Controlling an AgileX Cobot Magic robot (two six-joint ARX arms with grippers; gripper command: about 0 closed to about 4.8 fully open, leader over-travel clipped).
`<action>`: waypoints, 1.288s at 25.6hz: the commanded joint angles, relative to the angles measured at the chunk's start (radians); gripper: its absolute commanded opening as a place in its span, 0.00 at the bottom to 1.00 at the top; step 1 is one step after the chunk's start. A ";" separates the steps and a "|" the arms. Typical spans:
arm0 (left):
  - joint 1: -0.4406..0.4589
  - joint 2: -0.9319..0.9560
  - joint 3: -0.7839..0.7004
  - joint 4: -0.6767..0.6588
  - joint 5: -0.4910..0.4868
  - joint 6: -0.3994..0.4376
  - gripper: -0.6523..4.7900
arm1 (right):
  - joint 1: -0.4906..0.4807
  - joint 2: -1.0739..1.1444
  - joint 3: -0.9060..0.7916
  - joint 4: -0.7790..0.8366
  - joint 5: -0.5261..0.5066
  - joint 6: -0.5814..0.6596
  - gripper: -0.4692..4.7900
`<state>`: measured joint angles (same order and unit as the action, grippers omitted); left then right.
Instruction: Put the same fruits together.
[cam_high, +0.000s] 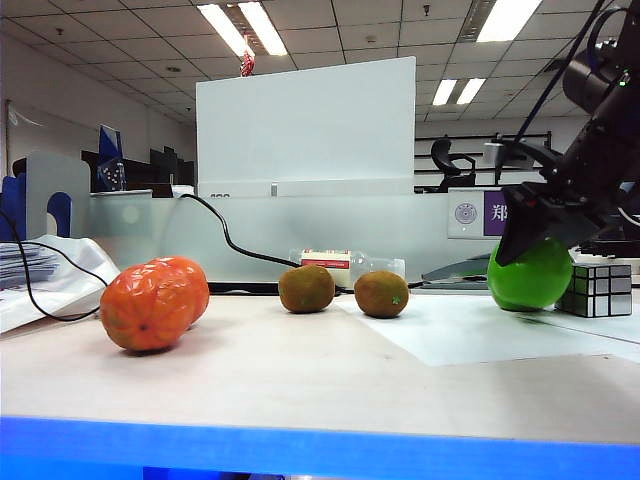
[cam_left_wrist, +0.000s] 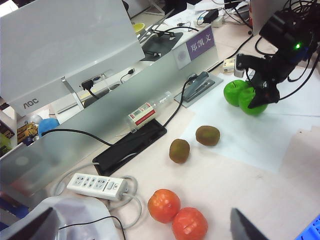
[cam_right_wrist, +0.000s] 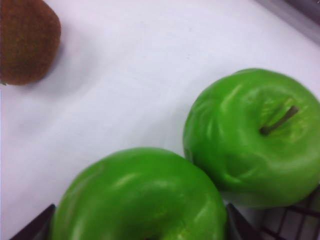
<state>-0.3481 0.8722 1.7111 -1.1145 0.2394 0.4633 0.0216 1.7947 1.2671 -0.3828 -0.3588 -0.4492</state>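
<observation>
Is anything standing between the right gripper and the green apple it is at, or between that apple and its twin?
Nothing visible. The right gripper straddles the near green apple, fingers either side. The second green apple sits right beside it, seemingly touching. The kiwis lie off to one side, and the left gripper hangs open, far off, high up.

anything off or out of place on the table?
Fruits look sorted: oranges together, kiwis side by side, green apples touching under the right hand. Only a plastic bottle lies on its side by the divider. Left hand isn't clearly visible.
</observation>
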 joint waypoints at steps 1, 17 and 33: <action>0.000 -0.005 0.002 0.011 0.000 -0.009 1.00 | 0.000 0.019 0.004 -0.007 -0.003 0.005 0.07; 0.000 -0.022 0.002 0.021 -0.037 0.000 1.00 | -0.001 0.044 0.004 -0.003 -0.039 0.027 0.75; 0.000 -0.075 0.002 0.010 -0.044 -0.013 1.00 | -0.003 -0.061 0.004 0.010 -0.051 0.059 1.00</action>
<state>-0.3481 0.8013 1.7111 -1.1118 0.1978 0.4553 0.0200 1.7626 1.2655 -0.4015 -0.3973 -0.3927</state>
